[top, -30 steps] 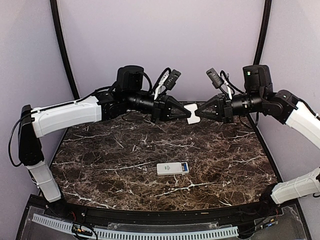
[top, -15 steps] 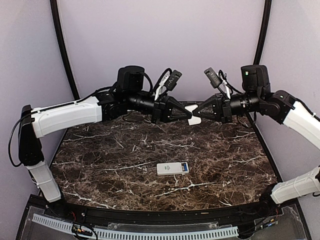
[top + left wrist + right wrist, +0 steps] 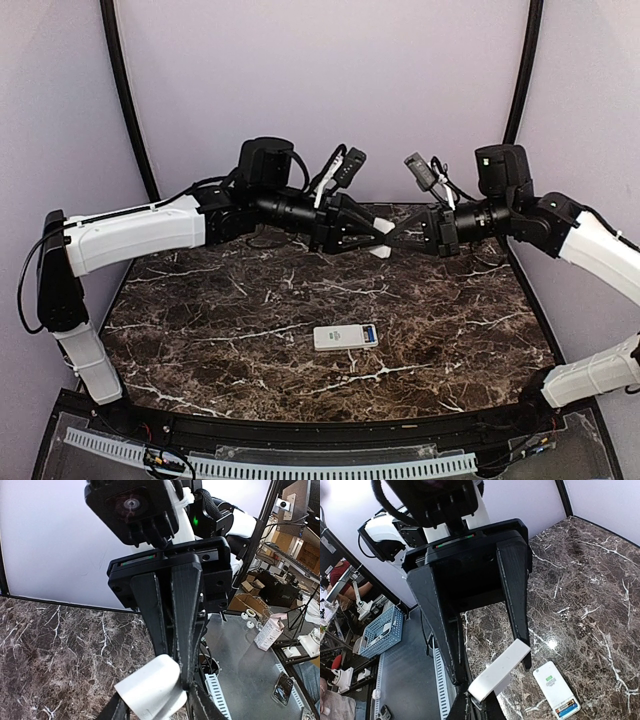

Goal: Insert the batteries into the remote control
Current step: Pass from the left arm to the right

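- Pale lilac walls (image 3: 320, 80) close off the back and sides of the cell; dark brown marble with white veins forms the table top (image 3: 200, 300)
- both arms reach inward over the far part of the table, and their grippers meet nose to nose in the air
- the left gripper (image 3: 372, 234) points to the right; the right wrist view shows its two black fingers (image 3: 515, 595) standing clearly apart, so its jaws are parted
- between those parted fingers sits a white flat piece (image 3: 150, 687), tilted, with rounded corners; whether either left pad touches it cannot be told
- the right gripper (image 3: 398, 240) points to the left; its fingers (image 3: 185, 620) lie close together in the left wrist view, pinched onto one end of the white flat piece, so this gripper carries it
- the remote control (image 3: 346, 336) lies flat on the marble near the middle of the table, closer to the near edge than the grippers; it is well apart from both and touched by neither
- its long side runs left to right in the top view, with the open battery compartment, blue batteries in it, at the right end and the pale face up; the right wrist view shows it below the held piece
- beyond the table edge, the right wrist view shows a blue basket (image 3: 380, 635) on a grey surface
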